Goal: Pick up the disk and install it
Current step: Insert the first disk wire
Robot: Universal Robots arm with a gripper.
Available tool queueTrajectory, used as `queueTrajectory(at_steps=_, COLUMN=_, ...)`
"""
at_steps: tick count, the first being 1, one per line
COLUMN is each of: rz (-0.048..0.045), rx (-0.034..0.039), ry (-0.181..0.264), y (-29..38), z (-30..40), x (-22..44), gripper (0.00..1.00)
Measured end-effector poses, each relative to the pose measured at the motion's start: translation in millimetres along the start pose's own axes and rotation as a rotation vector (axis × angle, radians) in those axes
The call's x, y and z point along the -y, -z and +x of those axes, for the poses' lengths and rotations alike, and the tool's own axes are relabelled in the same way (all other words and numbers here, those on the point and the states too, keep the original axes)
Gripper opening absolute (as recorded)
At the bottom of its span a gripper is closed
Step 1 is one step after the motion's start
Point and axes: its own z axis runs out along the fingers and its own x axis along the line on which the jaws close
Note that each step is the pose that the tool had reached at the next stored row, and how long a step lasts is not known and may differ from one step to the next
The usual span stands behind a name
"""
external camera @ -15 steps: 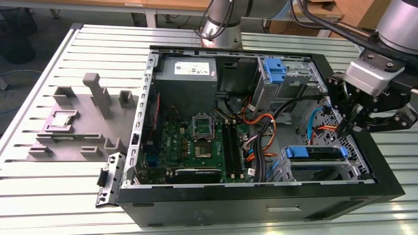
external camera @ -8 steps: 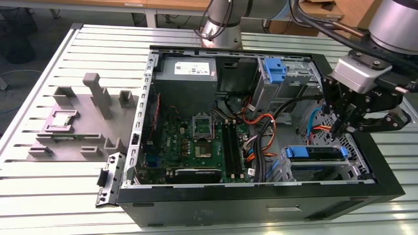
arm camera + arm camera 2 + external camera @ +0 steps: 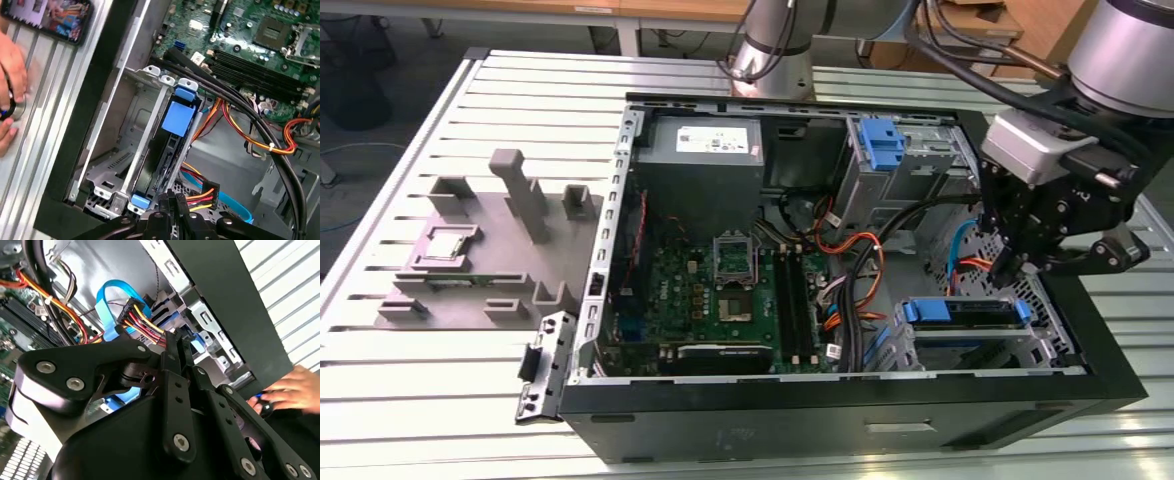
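Observation:
The disk [image 3: 961,312] sits in the drive cage at the lower right corner of the open computer case [image 3: 854,415], on the exterior view's right. Its blue carrier faces up. In the first wrist view the disk [image 3: 172,130] stands on edge inside the metal cage, with its blue tab on top. My gripper [image 3: 1017,262] hangs inside the case just behind that cage, above a bundle of cables. Its black fingers [image 3: 172,347] are nearly closed, with power cables between them. The gripper [image 3: 172,199] is close to the disk's near end without touching it.
Red, yellow and orange power cables [image 3: 202,192] and a blue data cable [image 3: 107,295] run right under the gripper. The motherboard [image 3: 720,290] and a second blue carrier [image 3: 881,145] lie further in. A grey fixture [image 3: 480,245] stands on the table. A person's hand [image 3: 11,85] rests beside the case.

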Motion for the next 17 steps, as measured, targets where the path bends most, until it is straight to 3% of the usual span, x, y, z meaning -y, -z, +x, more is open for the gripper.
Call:
queueTrajectory(at_steps=10, rz=-0.0207, rx=-0.0096, ry=-0.178, y=-2.2, z=-0.3, x=-0.1, gripper=0.17)
queueTrajectory(at_steps=17, rz=-0.0236, rx=-0.011, ry=-0.203, y=-2.2, z=-0.6, x=0.0, gripper=0.17)
